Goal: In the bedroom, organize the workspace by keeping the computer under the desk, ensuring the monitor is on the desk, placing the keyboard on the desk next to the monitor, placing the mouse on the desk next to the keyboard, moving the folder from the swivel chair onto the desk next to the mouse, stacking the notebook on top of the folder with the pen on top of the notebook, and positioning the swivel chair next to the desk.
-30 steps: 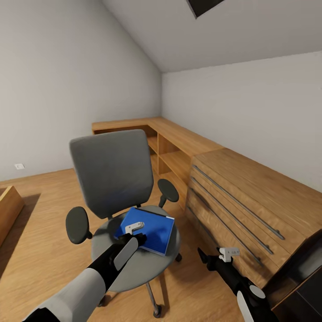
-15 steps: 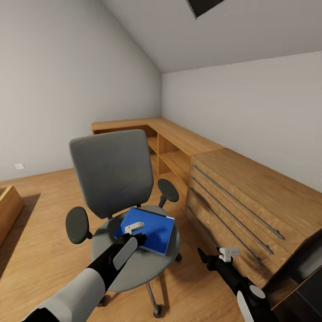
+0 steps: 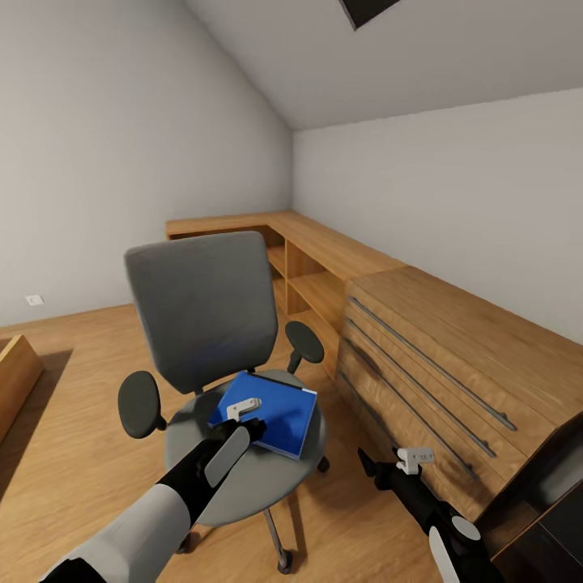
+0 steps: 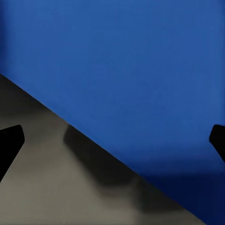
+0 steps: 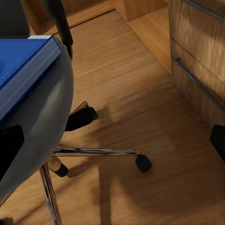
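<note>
Folder (image 3: 278,413) on swivel chair (image 3: 212,324) seat, left end effector (image 3: 243,421) open directly above its near edge

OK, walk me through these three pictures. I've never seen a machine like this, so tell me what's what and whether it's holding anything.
This is a simulated wheeled robot with two arms, each ending in a two-finger gripper. The big picture comes from a camera on its head, looking down over both arms. The other two come from cameras near each gripper, looking along its fingers.

In the head view, a swivel chair stands before a wooden dresser. A blue folder lies flat on the seat. The left gripper is right over the folder's near edge; its wrist camera shows blue cover and grey seat between wide-apart fingertips, so it is open and grips nothing. The right gripper hangs beside the chair, open and empty; its camera sees the folder's edge and the chair's castors.
</note>
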Motion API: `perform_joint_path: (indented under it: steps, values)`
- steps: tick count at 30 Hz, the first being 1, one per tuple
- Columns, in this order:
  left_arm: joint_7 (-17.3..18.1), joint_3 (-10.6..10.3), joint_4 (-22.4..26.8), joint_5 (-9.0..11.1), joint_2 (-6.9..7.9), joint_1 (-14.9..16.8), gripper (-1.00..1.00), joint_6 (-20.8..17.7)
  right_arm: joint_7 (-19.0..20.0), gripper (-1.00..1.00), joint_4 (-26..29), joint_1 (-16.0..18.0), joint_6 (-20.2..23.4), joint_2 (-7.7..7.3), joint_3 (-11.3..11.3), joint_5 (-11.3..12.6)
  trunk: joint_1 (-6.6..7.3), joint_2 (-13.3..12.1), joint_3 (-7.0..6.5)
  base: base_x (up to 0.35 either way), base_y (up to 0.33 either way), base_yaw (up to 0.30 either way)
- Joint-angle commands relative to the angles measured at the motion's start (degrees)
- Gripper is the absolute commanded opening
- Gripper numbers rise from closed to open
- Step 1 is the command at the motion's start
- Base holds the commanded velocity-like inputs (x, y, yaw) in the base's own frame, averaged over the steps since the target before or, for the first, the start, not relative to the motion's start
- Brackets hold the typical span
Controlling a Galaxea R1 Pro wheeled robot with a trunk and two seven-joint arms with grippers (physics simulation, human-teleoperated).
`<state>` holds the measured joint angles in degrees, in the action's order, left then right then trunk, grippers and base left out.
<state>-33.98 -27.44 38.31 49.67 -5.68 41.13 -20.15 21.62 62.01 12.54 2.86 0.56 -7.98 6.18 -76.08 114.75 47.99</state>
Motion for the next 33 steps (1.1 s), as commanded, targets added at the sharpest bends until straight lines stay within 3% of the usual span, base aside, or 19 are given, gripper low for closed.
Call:
perform_joint_path:
  steps: [1, 33]
  values:
    - [-0.3, -0.2, -2.7, 1.0, 0.04, 0.0, 1.0, -0.1, 0.4, 1.0, 0.0, 0.0, 0.3, 0.06, -0.2, 0.6, 0.0, 0.0, 0.06, 0.0, 0.0, 0.0]
    - [-0.3, -0.3, -2.7, 0.7, 0.23, 0.0, 1.0, 0.0, 0.4, 1.0, 0.0, 0.0, 0.3, 0.06, -0.2, 0.6, 0.0, 0.0, 0.06, 0.0, -0.042, 0.0]
